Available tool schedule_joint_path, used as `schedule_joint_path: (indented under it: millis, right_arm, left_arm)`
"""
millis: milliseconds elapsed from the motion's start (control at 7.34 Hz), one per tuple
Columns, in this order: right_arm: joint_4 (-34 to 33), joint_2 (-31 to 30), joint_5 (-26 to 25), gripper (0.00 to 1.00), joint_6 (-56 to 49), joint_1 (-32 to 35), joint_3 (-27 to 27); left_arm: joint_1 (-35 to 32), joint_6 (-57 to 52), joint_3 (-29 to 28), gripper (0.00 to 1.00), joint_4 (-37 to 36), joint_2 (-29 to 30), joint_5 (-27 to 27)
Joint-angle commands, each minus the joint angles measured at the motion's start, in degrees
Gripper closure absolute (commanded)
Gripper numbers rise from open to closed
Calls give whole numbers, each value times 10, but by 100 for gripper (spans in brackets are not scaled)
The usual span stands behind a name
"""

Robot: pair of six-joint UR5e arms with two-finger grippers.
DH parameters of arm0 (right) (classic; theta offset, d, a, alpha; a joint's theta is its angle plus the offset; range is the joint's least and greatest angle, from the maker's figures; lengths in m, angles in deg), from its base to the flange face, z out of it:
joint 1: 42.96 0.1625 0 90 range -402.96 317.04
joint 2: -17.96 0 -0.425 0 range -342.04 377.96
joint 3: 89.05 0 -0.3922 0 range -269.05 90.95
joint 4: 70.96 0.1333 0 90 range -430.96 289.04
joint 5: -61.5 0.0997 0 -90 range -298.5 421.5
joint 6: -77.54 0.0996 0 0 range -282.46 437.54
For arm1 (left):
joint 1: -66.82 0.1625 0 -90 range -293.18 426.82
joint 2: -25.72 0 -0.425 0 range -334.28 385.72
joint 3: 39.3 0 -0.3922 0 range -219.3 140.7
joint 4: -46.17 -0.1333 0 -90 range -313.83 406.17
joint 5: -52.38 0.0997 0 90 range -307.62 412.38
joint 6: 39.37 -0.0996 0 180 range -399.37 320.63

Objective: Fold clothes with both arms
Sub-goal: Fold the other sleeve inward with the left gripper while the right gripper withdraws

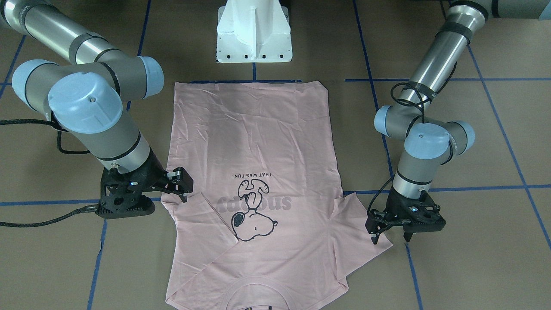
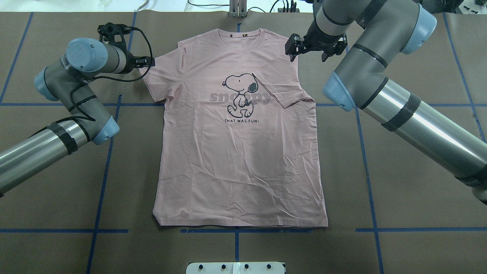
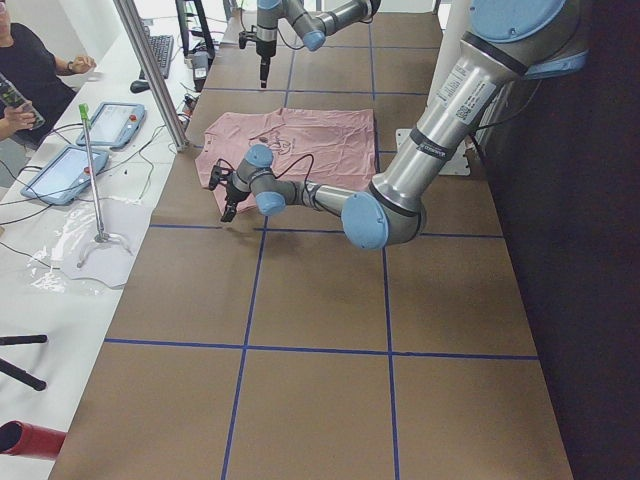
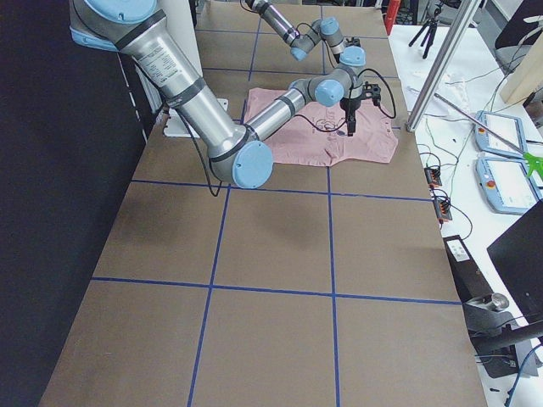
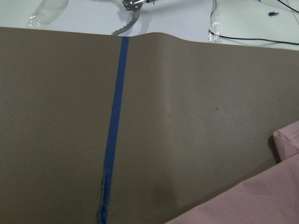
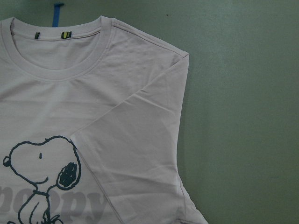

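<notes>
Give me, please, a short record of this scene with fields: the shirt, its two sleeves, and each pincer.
shirt: pale pink T-shirt, flat on the table, print facing up
right-side sleeve: folded inward over the chest
left-side sleeve: spread out flat
left pincer: open, at the outer edge of the spread sleeve, holding nothing
right pincer: open, at the shirt's edge near the folded sleeve, holding nothing
</notes>
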Motion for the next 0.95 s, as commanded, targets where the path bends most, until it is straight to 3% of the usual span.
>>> schedule_joint_path:
  millis: [0, 272, 545, 817]
  right_arm:
    - [0, -1, 2, 0, 0, 2, 1]
    - [0, -1, 2, 0, 1, 2, 0]
    - [0, 0, 2, 0, 1, 3, 0]
    - [0, 0, 2, 0, 2, 3, 0]
  left_arm:
    - [3, -2, -12, 24, 3, 7, 3]
    - [3, -3, -12, 55, 2, 7, 3]
    - [2, -3, -10, 100, 1, 12, 2]
    - [-2, 0, 2, 100, 1, 13, -3]
